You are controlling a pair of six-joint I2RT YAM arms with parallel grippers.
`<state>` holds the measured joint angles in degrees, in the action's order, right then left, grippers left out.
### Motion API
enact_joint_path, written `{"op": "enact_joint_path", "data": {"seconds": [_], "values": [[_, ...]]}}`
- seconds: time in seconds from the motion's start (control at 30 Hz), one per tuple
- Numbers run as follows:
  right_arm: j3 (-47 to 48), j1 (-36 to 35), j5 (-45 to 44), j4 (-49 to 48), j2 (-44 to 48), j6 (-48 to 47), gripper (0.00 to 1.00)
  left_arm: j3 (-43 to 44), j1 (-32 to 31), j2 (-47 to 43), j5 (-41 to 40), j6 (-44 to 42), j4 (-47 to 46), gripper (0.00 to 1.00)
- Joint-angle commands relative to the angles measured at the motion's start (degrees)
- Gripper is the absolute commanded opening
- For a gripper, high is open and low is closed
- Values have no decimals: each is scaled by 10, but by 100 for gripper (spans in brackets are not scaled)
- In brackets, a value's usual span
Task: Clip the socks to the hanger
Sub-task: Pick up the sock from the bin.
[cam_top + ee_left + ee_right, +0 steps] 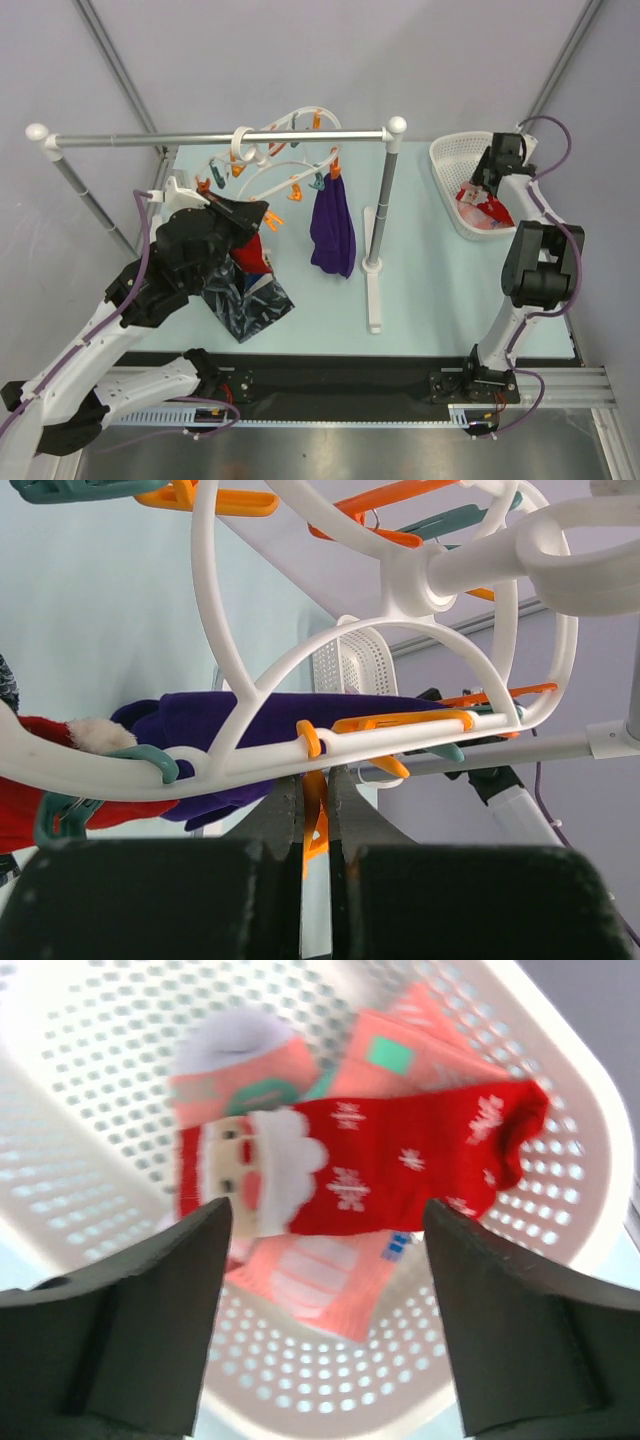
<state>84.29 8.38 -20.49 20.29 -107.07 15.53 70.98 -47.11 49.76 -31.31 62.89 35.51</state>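
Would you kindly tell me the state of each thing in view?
Left tool, shut on an orange clothespin.
Right tool, open over the basket.
Red sock, loose in the basket, unclipped.
Hanger, hung on the rail.
Purple cloth, clipped, hanging.

Right gripper (325,1230) fingers spread; red sock (380,1165) atop pink socks (310,1290); basket (100,1090).

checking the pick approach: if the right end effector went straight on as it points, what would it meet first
Likely the bright red Santa-face sock, atop salmon-pink socks in the white perforated plastic basket; the open right end effector frames it, depth unclear.
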Motion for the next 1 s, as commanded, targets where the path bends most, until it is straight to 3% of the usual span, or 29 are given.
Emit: {"op": "enact_joint_path", "data": {"seconds": [0.0, 0.07, 0.17, 0.57, 0.87, 0.97], "values": [[53, -23, 3, 7, -15, -43, 79, -1, 0, -2, 11, -13, 10, 0], [72, -26, 26, 29, -41, -35, 69, -1, 0, -3, 12, -11, 12, 0], [92, -28, 59, 35, -78, -29, 63, -3, 0, -4, 13, -9, 17, 0], [111, -28, 68, 45, -139, -7, 55, -2, 0, -6, 9, -8, 21, 0], [126, -28, 31, 40, -119, -14, 22, -3, 0, -5, 11, -9, 20, 0], [146, -25, 23, 54, -107, -16, 19, -4, -1, -4, 13, -8, 21, 0]]}}
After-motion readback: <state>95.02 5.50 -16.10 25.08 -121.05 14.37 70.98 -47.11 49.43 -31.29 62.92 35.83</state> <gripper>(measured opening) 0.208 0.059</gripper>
